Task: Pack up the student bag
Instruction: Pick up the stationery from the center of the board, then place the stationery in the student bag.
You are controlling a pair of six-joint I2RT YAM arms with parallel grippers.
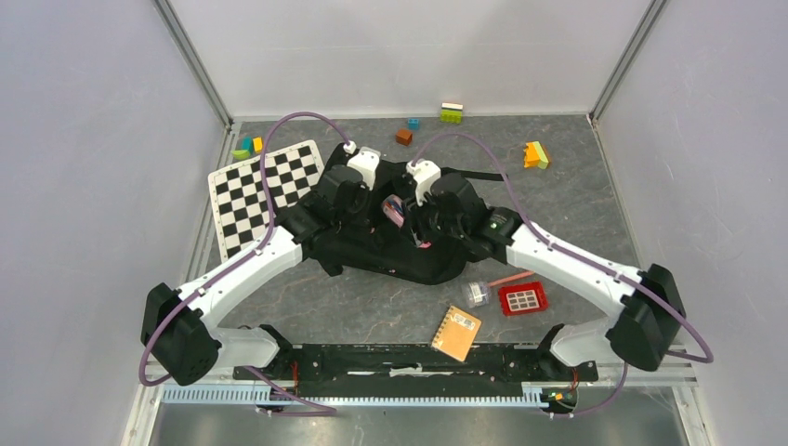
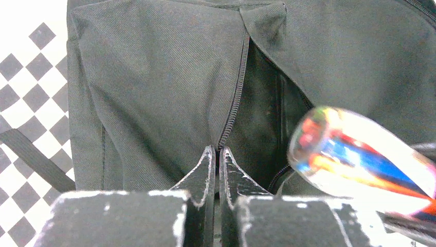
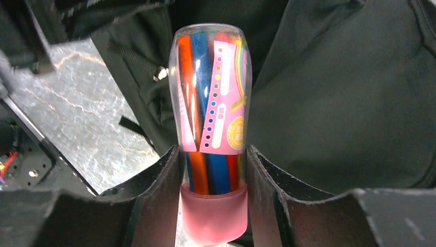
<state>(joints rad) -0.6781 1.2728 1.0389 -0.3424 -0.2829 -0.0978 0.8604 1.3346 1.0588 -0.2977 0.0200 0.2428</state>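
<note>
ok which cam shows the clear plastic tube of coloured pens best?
Right wrist: the clear plastic tube of coloured pens is centred and sharp in the right gripper. Left wrist catches only its blurred rounded end; top external, a small glimpse between the arms.

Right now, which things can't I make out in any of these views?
- Top view: the student bag opening, covered by both wrists.
- Left wrist view: whether the shut left hand pinches fabric; its tips hide the zip edge. The marker tube is blurred, too near the lens.
- Right wrist view: the bag's inside, blocked by the tube in the right hand.
- Top view: the clear item, too small to identify.
</note>
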